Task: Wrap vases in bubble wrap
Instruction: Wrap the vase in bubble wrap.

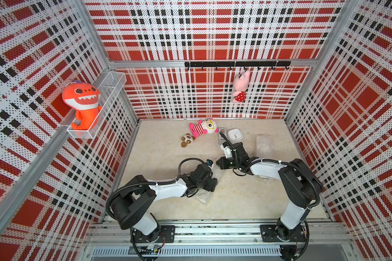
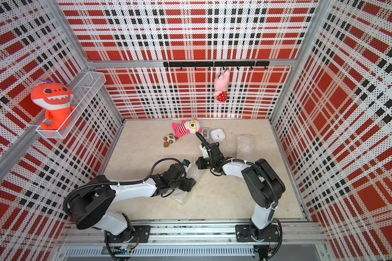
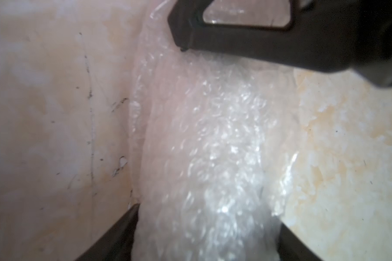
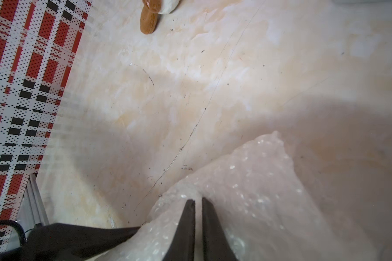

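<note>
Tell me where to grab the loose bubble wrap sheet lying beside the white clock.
Pinch the near edge of the spare sheet, probably coming in low from the robot's side. It lies flat and limp on the table, so only an edge fits between the jaws, and the clock crowds its far end.

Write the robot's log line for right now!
left gripper: open, astride bubble wrap | right gripper: shut on bubble wrap edge | spare sheet: lying apart, untouched

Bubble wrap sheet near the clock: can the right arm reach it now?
Probably: the sheet lies partly under the right arm, but its jaws are shut on the other wrap, which it must drop first.
</note>
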Tool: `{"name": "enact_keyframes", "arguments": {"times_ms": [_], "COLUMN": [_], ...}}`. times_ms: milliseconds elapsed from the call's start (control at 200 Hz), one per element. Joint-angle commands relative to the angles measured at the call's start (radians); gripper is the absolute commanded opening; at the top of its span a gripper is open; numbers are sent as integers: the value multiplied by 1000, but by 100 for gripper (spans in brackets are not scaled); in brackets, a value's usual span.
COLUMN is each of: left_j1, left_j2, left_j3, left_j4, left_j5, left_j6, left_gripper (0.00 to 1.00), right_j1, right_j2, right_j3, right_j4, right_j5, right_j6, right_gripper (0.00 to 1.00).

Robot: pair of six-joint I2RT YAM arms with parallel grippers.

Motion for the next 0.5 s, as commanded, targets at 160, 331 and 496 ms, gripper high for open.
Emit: {"name": "enact_keyframes", "arguments": {"times_ms": [160, 331, 496], "left_j1": [-16, -47, -92], "left_j2": [-291, -367, -371], "left_j3": [-97, -148, -213], "left_j4": [-80, -147, -102], "left_j5": [-93, -129, -84], "left_j6": [-227, -306, -347], "left_gripper": [99, 98, 98], "right_j1": [-3, -2, -2], "right_j2": [60, 71, 81], "right_j3": [-60, -60, -52], "right_j4": [12, 31, 34], "right_j5": [9, -3, -8], "right_j6": [8, 13, 13], "right_gripper": [10, 9, 8]}}
